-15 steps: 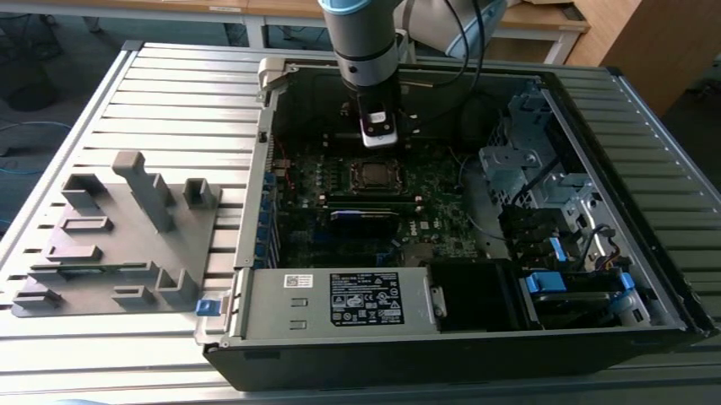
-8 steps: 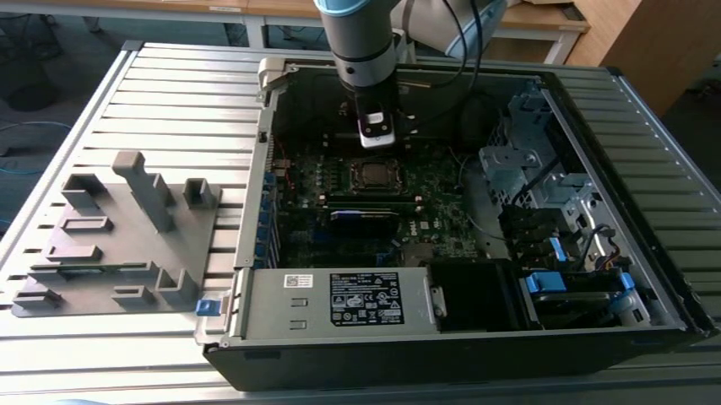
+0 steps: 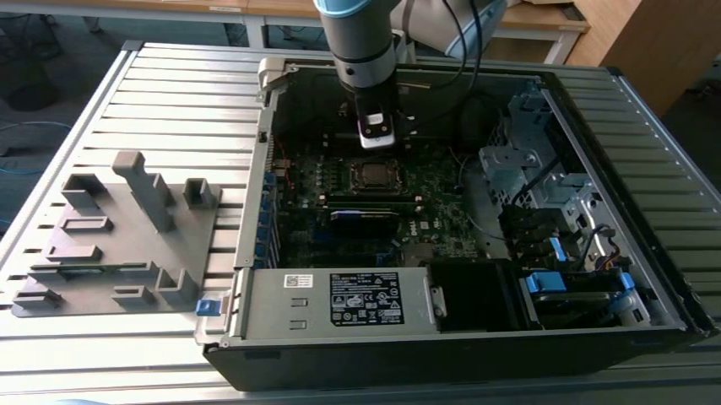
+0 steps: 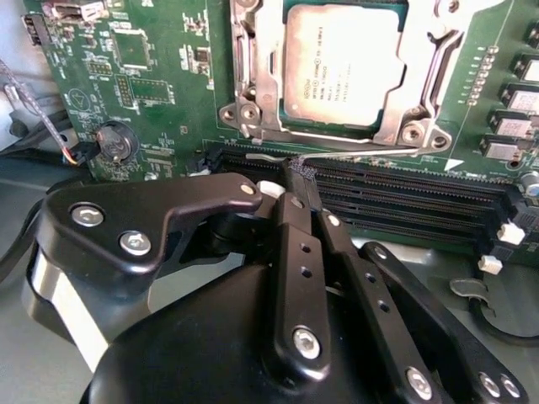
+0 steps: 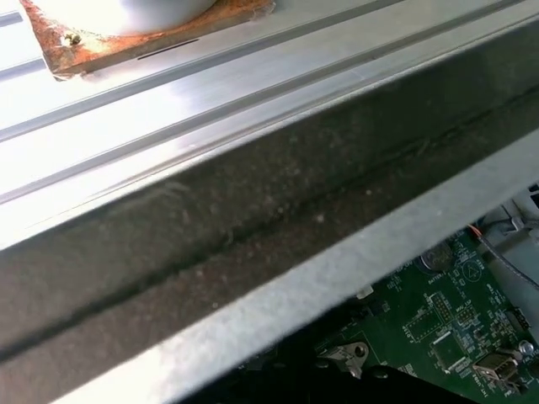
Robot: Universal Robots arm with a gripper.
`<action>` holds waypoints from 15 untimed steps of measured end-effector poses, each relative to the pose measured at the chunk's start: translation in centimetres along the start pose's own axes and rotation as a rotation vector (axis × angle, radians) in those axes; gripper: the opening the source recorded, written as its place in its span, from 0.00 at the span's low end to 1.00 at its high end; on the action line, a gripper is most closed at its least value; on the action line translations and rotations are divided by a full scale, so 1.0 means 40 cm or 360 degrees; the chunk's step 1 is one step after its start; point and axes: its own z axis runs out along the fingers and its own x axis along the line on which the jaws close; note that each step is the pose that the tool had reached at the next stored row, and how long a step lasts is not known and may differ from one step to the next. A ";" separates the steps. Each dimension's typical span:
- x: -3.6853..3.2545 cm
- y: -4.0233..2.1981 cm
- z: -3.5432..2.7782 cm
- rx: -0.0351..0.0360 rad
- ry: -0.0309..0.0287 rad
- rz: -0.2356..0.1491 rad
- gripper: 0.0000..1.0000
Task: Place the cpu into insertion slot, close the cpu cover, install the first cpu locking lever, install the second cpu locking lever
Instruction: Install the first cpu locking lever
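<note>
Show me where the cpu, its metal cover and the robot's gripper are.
cpu [image 4: 344,69]: second wrist view, middle of its silver-grey top.
cpu cover [image 4: 254,84]: second wrist view, one side bar of the silvery frame around the chip.
gripper [image 4: 301,175]: second wrist view, at the fingertips by the memory slots.

A ribbed, light-grey metal table [image 3: 169,93] carries two things — an open black computer case [image 3: 451,346], lying on its side with its inside facing up, and a grey holder block [image 3: 118,245] with upright posts and recesses. The block rests flat on the slats just beside the case, on the exterior view's left of it — close to its metal edge.
</note>
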 end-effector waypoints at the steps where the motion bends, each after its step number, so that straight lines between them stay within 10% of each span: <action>1: 0.000 0.000 0.001 0.0001 -0.00007 -0.0001 0.11; 15: -0.004 -0.006 0.010 0.0053 -0.00267 -0.0017 0.11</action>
